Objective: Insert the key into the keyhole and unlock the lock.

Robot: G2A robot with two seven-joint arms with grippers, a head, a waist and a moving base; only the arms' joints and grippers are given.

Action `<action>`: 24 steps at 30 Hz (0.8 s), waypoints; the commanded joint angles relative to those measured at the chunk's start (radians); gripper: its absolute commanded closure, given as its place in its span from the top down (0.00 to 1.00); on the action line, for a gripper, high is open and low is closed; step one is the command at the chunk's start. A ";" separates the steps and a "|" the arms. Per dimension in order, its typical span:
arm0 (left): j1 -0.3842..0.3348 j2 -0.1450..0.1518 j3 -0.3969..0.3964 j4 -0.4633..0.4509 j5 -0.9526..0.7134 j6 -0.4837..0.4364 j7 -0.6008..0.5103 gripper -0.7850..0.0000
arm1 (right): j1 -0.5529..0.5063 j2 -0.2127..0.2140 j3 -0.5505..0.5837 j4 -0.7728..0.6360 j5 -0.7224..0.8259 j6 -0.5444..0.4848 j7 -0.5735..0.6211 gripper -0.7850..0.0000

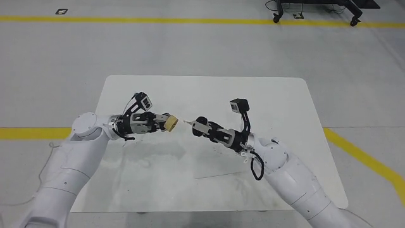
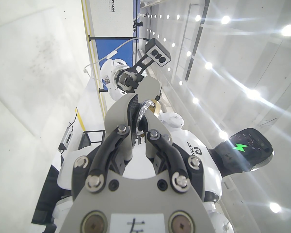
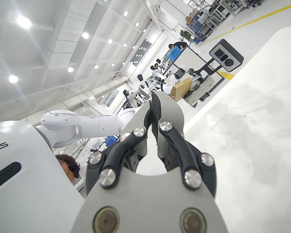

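The left end effector (image 1: 160, 123) is clenched on the lock (image 1: 171, 123), held in the air above the middle of the white surface (image 1: 278, 101). In the left wrist view its pads (image 2: 133, 103) pinch the silver shackle (image 2: 145, 106), with the brass body (image 2: 157, 109) sticking out past the fingertips. The lock's long axis lies roughly level, along the line between the two arms. The shackle is toward the left arm, and the flat end face is turned toward the right end effector (image 1: 197, 125).

The right end effector is clenched on the key (image 1: 188, 123). The key shows in the top view as a thin pale sliver pointing at the lock's end face, on nearly the same line as the lock. Its tip is just beside that face; I cannot tell if they touch. In the right wrist view the fingers (image 3: 160, 103) are pressed together and the lock (image 3: 181, 89) sits just beyond them.

Both end effectors meet well apart from every edge of the surface.
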 commanded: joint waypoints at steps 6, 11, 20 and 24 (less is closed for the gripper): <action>0.010 -0.001 0.006 -0.014 0.025 0.006 0.043 0.00 | -0.002 0.000 0.005 0.004 -0.010 0.020 -0.011 0.00; 0.029 0.004 -0.006 -0.041 0.065 0.023 0.098 0.00 | -0.038 0.012 0.033 -0.066 -0.076 0.265 -0.025 0.00; 0.033 0.004 0.001 -0.063 0.154 0.021 0.159 0.00 | -0.230 0.044 0.103 -0.368 -0.243 0.588 -0.098 0.00; 0.036 0.002 0.004 -0.069 0.165 0.018 0.169 0.00 | -0.254 0.043 0.096 -0.411 -0.280 0.662 -0.139 0.00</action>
